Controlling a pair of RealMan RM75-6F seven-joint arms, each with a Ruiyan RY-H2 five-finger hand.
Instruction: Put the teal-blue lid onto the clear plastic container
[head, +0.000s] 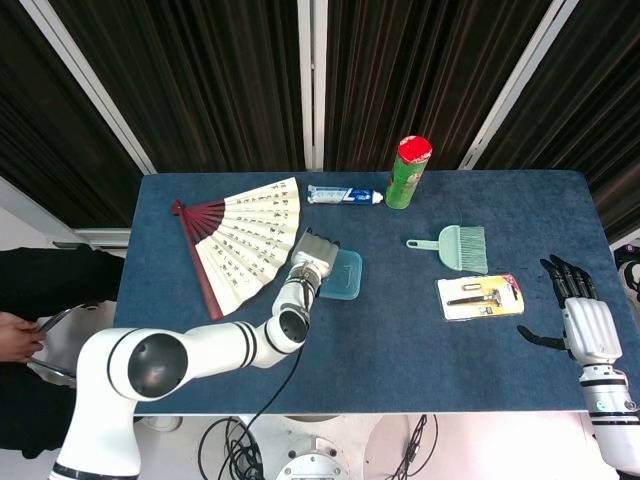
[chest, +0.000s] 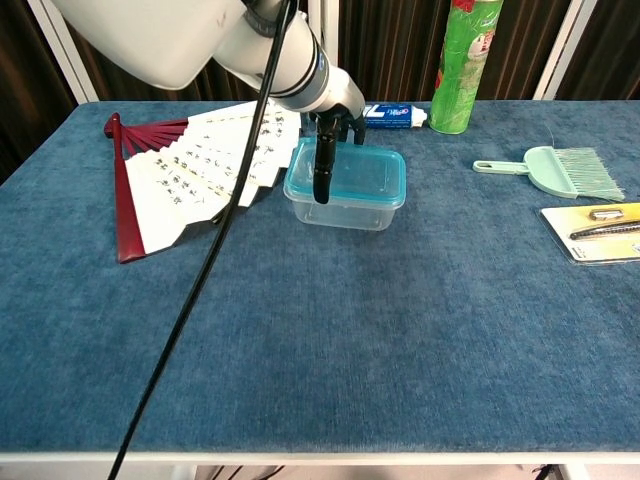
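My left hand (chest: 325, 130) has its fingers (chest: 322, 170) down over the near-left edge of the teal-blue lid (chest: 360, 177) — gripping it, I think — which lies on the clear plastic container (chest: 345, 212). My right hand (head: 582, 315) rests well apart, fingers spread, holding nothing.

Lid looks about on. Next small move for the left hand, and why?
Probably press down lightly, then let go. In the chest view the teal-blue lid lies flat over the clear plastic container, edges roughly lined up, with the left robot hand holding its left end. Whether the rim has snapped shut cannot be told. The right robot hand rests open, far off.
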